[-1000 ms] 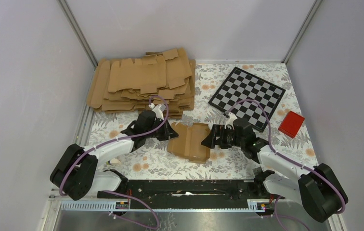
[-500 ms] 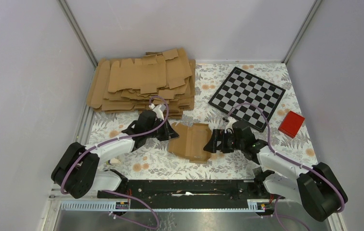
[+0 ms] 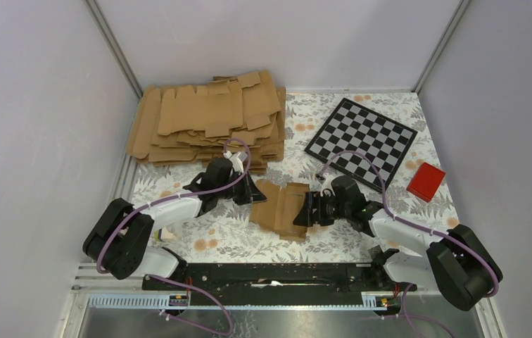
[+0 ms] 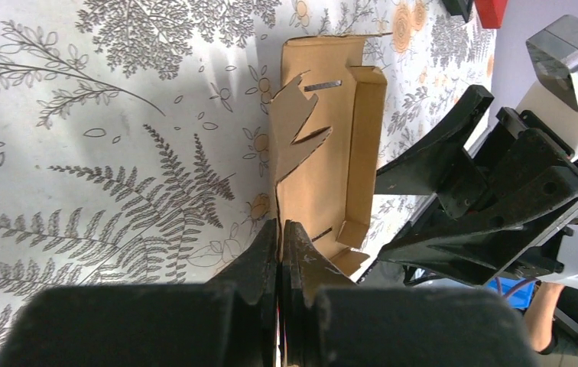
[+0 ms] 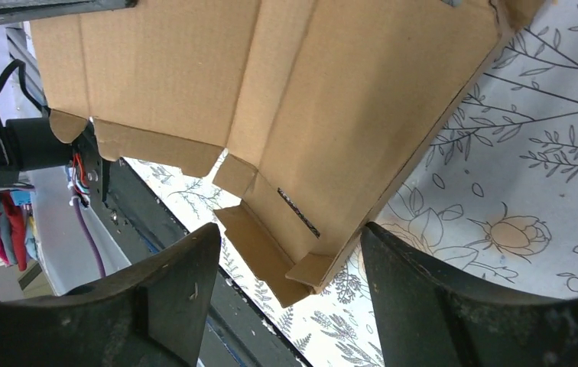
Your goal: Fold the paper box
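The paper box is a small brown cardboard blank with partly raised flaps, lying tilted on the flowered table between the two arms. My left gripper is shut on its left edge; in the left wrist view the fingertips pinch the cardboard sheet that rises away from them. My right gripper is at the box's right edge. In the right wrist view it stands open, with a folded corner of the box between the two fingers and a gap on both sides.
A big pile of flat cardboard blanks lies at the back left. A checkerboard sits at the back right with a small red block beside it. A black rail runs along the near edge. Grey walls enclose the table.
My right gripper has moved down at the box's right edge and its jaws have narrowed. The left gripper stays shut on the box and has hardly moved, and the box looks about the same.
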`<state>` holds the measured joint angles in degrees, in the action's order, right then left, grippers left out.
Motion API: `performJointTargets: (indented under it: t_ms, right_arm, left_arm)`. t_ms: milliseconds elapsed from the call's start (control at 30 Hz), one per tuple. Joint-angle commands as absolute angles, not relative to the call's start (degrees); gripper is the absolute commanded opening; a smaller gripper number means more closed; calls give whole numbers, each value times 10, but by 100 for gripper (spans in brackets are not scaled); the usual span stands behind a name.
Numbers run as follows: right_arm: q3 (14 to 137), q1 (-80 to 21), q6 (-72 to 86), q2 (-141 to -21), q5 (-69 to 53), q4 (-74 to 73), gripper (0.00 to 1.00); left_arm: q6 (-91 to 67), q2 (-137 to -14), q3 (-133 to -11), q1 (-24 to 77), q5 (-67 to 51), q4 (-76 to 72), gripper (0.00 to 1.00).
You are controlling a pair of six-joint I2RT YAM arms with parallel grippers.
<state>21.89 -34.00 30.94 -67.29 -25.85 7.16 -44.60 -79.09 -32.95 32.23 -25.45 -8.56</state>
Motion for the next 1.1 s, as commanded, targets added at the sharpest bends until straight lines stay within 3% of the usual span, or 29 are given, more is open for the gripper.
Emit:
performJointTargets:
  t_ms: [0,100,433,567,1067]
  right_arm:
    - [246,-348,313,-678,-292,94,74]
    - [246,-348,311,-683,-308,94,75]
    - [244,-349,256,-677,-359,66,99]
    - [238,-351,248,-671,-382,74,100]
    - [262,-400,220,-685,-281,33,100]
  left_arm:
    - [-466,-800,-357,323,-300,-145,0]
    - [-468,-807,-360,323,-307,-150,0]
    - [-464,-830,-382,323,-330,-143,0]
    - [-467,-841,-395,323,-344,-135,0]
    - [-489,-860,-412,324,-381,-149,0]
